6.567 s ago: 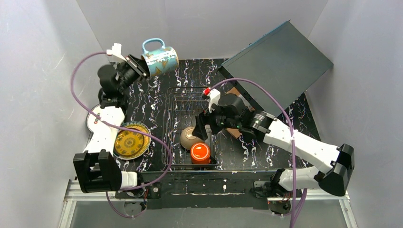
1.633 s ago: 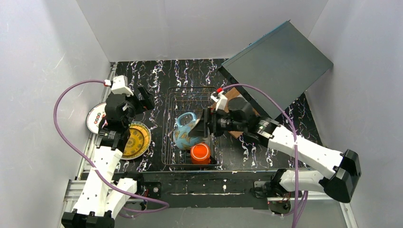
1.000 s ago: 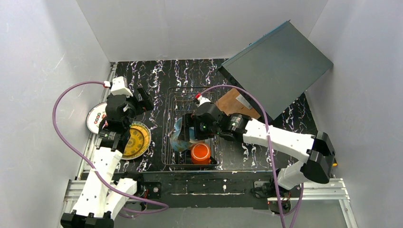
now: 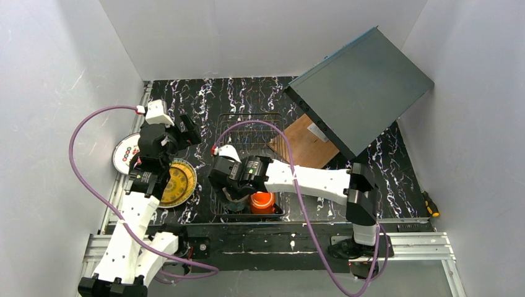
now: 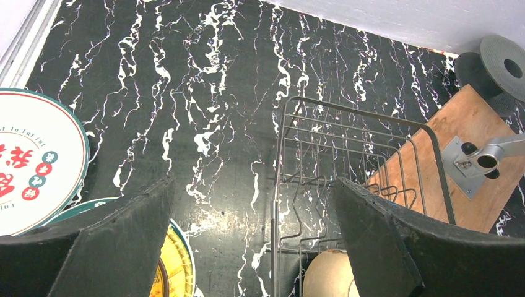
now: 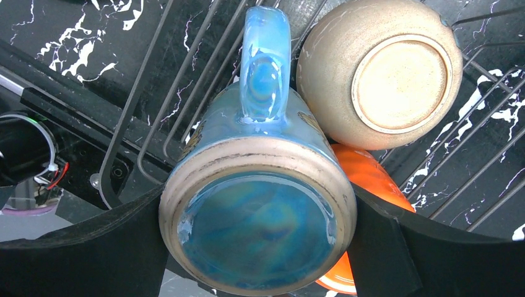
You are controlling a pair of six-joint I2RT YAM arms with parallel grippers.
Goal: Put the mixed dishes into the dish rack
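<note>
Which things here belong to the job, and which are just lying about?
Job: blue patterned mug, round tan bowl, orange mug, yellow ornate plate, white round plate, dark wire dish rack.
Lying about: brown wooden board, large grey slanted panel.

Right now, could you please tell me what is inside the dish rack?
The dish rack holds the blue mug, base up in the right gripper, the upturned white-and-tan bowl beside it, and the orange mug, partly covered. The rack floor under them is hidden.

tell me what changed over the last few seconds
The left gripper let go of the blue mug and drew back near the plates. The mug now sits upside down in the rack, clasped by the right gripper, which swung left. The bowl, orange mug and both plates stayed put.
</note>
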